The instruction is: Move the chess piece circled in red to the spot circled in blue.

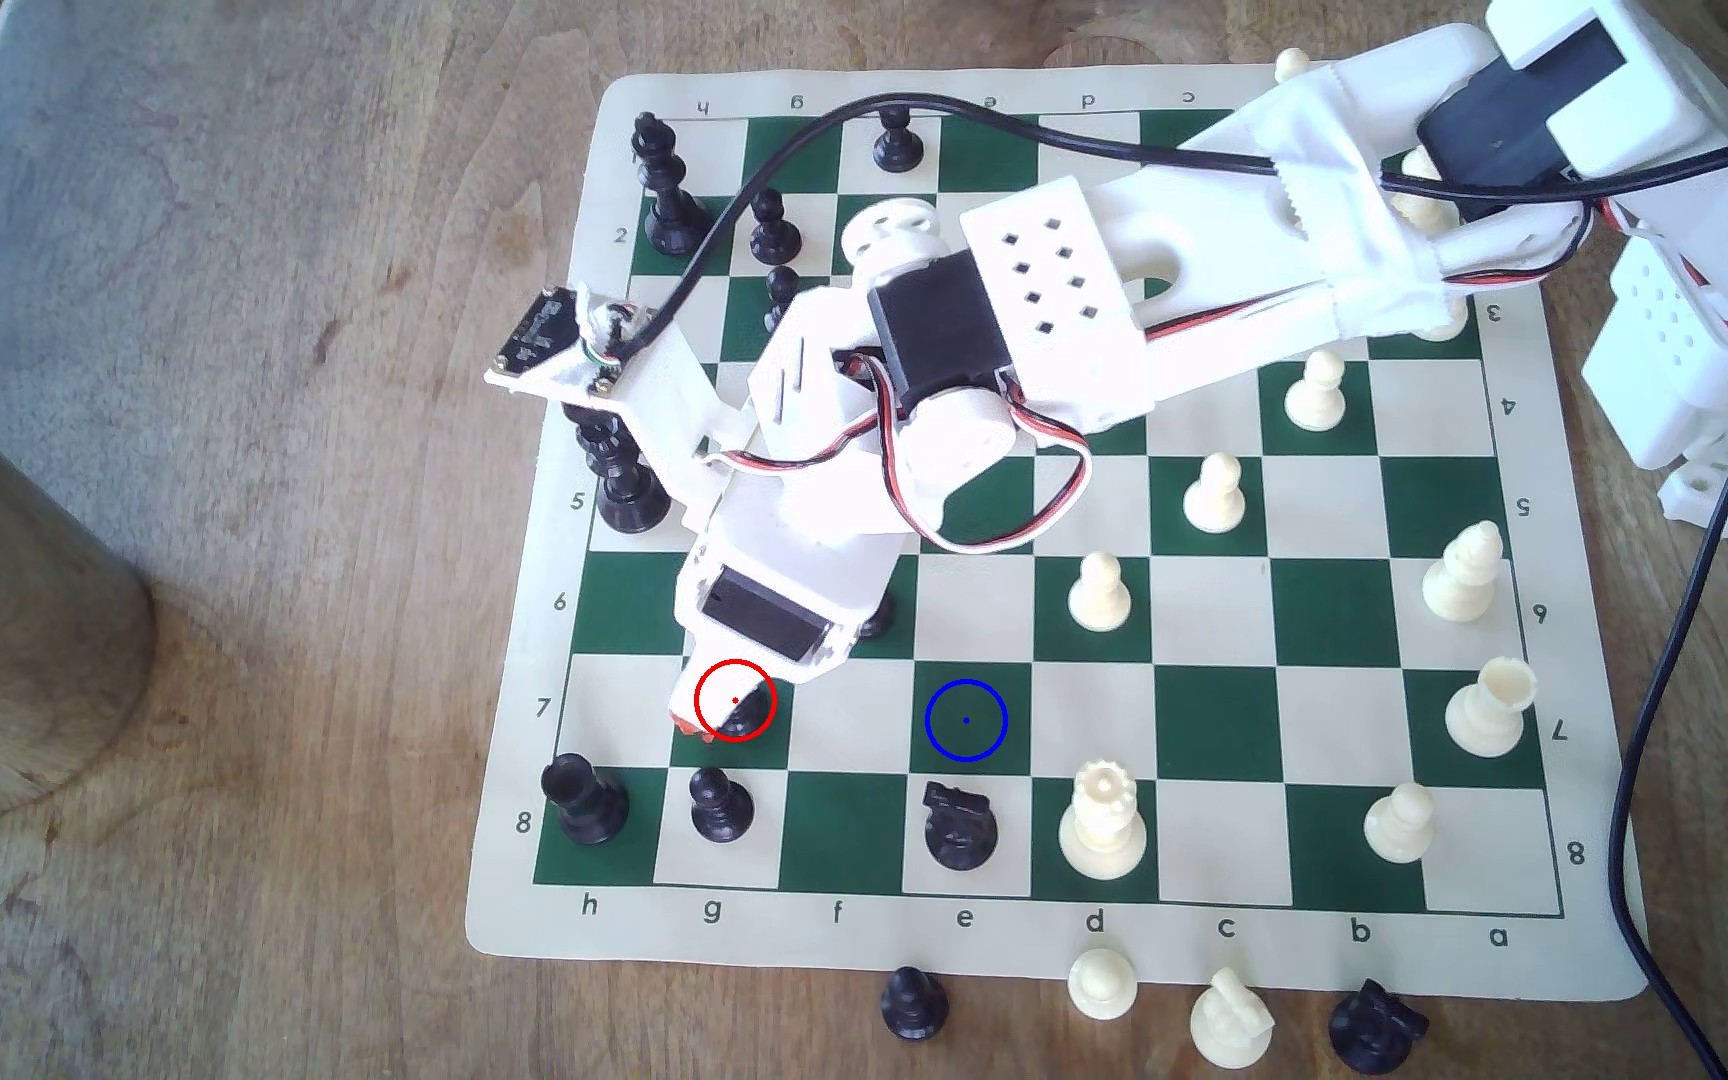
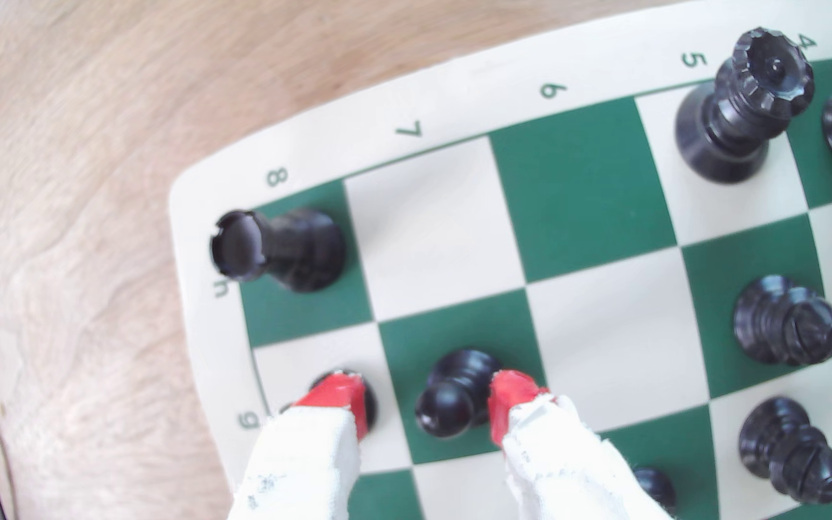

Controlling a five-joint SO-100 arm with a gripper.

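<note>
Underneath, wooden table (image 1: 216,519), green-cream chess mat (image 1: 1608,966)

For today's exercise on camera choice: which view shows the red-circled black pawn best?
The wrist view: the pawn stands in plain sight between the open gripper's red fingertips. In the exterior view the gripper covers most of the pawn.
</note>
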